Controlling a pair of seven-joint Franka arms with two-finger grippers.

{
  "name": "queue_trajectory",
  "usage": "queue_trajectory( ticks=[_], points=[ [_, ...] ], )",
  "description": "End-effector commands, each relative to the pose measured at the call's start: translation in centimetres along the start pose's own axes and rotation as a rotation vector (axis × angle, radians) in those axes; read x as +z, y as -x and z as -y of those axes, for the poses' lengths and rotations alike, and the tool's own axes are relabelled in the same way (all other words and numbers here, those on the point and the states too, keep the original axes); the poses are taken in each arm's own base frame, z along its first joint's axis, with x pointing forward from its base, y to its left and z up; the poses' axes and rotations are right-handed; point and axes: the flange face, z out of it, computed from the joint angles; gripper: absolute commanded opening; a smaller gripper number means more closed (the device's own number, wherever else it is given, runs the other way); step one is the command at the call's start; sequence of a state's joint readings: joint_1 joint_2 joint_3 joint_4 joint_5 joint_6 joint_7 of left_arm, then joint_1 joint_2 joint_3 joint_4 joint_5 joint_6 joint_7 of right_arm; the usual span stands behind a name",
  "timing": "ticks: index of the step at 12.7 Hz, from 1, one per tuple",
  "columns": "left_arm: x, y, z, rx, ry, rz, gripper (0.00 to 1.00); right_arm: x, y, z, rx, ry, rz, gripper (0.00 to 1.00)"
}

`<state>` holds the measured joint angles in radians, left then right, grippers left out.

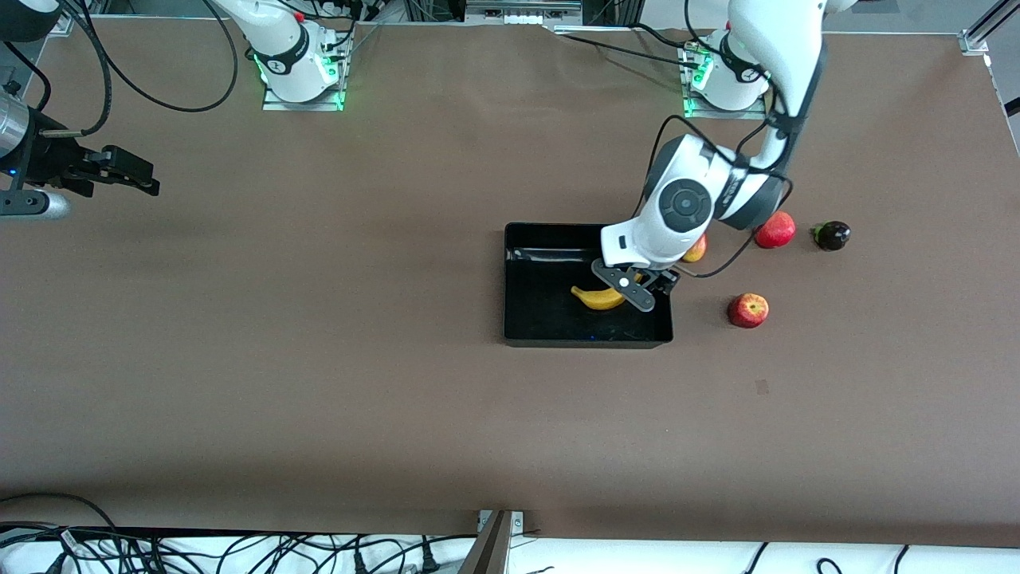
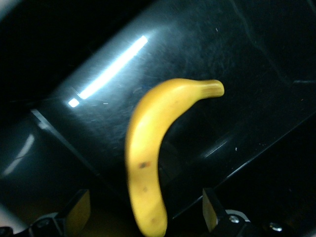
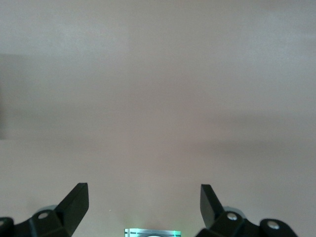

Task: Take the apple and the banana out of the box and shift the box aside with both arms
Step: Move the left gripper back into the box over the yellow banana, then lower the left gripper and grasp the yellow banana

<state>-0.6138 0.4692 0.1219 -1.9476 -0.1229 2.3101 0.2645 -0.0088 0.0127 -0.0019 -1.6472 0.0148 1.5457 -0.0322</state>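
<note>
The black box (image 1: 542,275) lies mid-table with the yellow banana (image 1: 598,298) in it. My left gripper (image 1: 649,291) hangs low over the box at the end toward the left arm, open. In the left wrist view the banana (image 2: 148,158) lies on the box floor (image 2: 222,59) between the spread fingers (image 2: 213,211), clear of both. The red-yellow apple (image 1: 747,310) sits on the table beside the box, toward the left arm's end. My right gripper (image 1: 150,177) waits open over bare table at the right arm's end, and the right wrist view shows nothing in the right gripper (image 3: 144,202).
A round red pomegranate (image 1: 774,229) and a dark fruit (image 1: 832,235) lie farther from the camera than the apple. A mango (image 1: 696,249) shows partly under the left arm beside the box. A brown cloth (image 1: 319,359) covers the table.
</note>
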Motion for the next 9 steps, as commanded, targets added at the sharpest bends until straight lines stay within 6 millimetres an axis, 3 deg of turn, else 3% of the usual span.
queue_trajectory(
  ticks=[1, 9],
  points=[
    [2.3, -0.9, -1.1, -0.001, -0.011, -0.024, 1.00, -0.4, -0.2, -0.2, 0.000, -0.006, -0.001, 1.00],
    [7.9, -1.3, -2.0, 0.016, -0.038, -0.028, 1.00, -0.4, -0.2, -0.2, 0.000, -0.006, -0.001, 1.00]
  ],
)
